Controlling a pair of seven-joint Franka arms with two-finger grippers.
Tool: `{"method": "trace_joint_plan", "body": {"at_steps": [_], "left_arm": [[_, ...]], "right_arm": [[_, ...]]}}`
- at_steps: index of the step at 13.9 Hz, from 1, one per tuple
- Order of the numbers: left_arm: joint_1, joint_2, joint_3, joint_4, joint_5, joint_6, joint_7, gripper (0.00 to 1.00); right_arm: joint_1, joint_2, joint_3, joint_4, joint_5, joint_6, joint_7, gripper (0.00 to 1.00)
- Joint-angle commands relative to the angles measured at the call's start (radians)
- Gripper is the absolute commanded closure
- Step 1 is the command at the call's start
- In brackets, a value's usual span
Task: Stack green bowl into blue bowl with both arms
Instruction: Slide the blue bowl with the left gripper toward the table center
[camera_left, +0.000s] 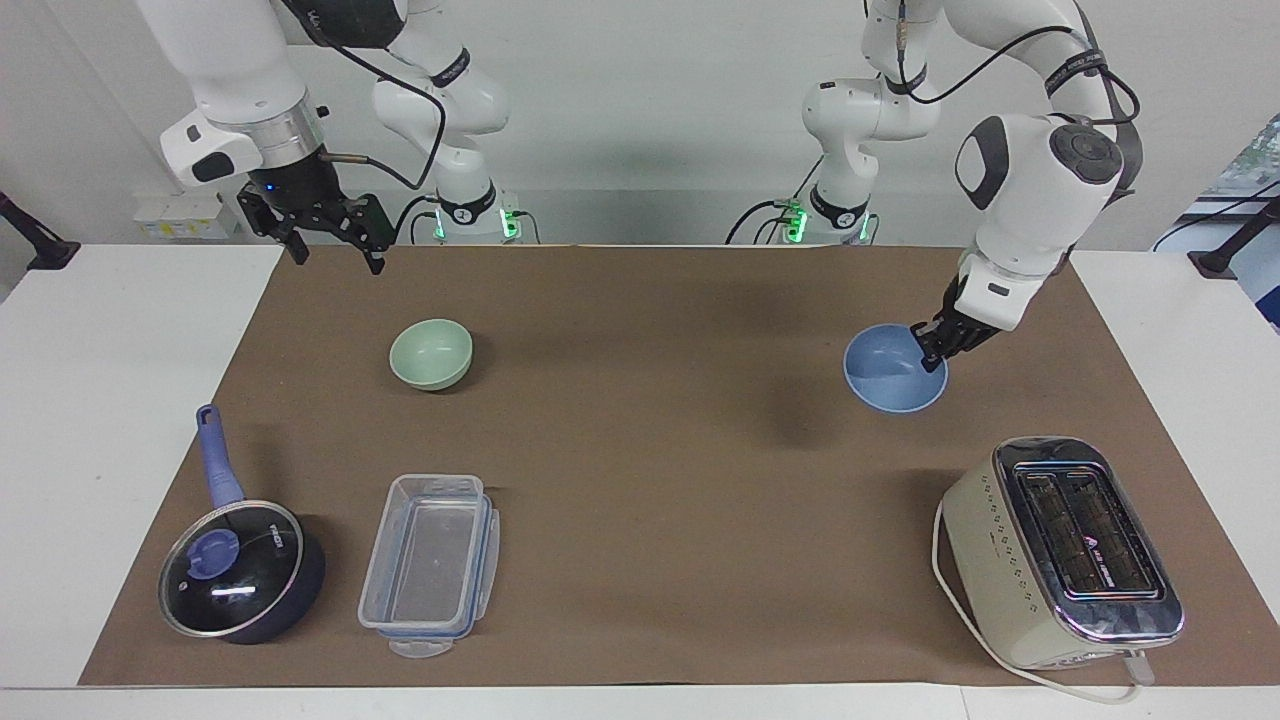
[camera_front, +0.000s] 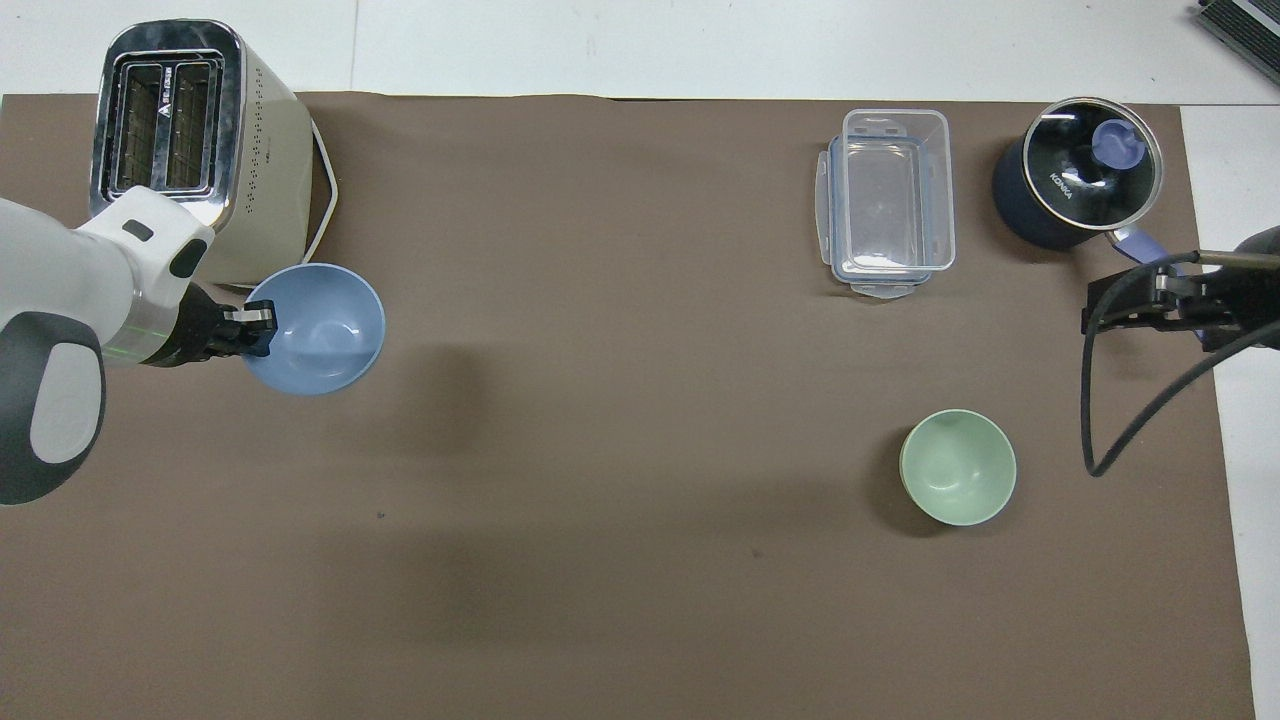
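Observation:
The light blue bowl (camera_left: 893, 369) (camera_front: 318, 329) hangs in the air over the brown mat at the left arm's end, its shadow on the mat below it. My left gripper (camera_left: 934, 352) (camera_front: 258, 330) is shut on the bowl's rim. The pale green bowl (camera_left: 431, 353) (camera_front: 958, 466) sits on the mat toward the right arm's end. My right gripper (camera_left: 335, 252) (camera_front: 1135, 305) hangs open and high over the mat's right side, apart from the green bowl, waiting.
A cream toaster (camera_left: 1062, 550) (camera_front: 205, 150) stands close to the lifted blue bowl, farther from the robots. A clear plastic container (camera_left: 430, 562) (camera_front: 887, 202) and a dark lidded pot with a blue handle (camera_left: 240, 565) (camera_front: 1078, 185) stand farther out than the green bowl.

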Motion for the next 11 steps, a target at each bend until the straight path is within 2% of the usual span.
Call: {"method": "trace_joint_plan", "body": {"at_steps": [1,3,11], "left_arm": [[-0.036,0.002,-0.001,0.01,-0.036,-0.018,-0.013,1.0],[-0.051,0.004,-0.005,0.007,-0.05,-0.012,-0.015,1.0],[-0.287,0.012,-0.004,-0.026,-0.067,0.078,-0.186,1.0]], "right_arm": [[-0.016,-0.005,-0.006,0.002,0.014,-0.006,-0.016,0.0],[-0.017,-0.005,-0.006,0.0,0.014,-0.006,-0.017,0.0],[-0.031,-0.019,-0.006,-0.02,0.014,-0.005,-0.017,0.0]]}}
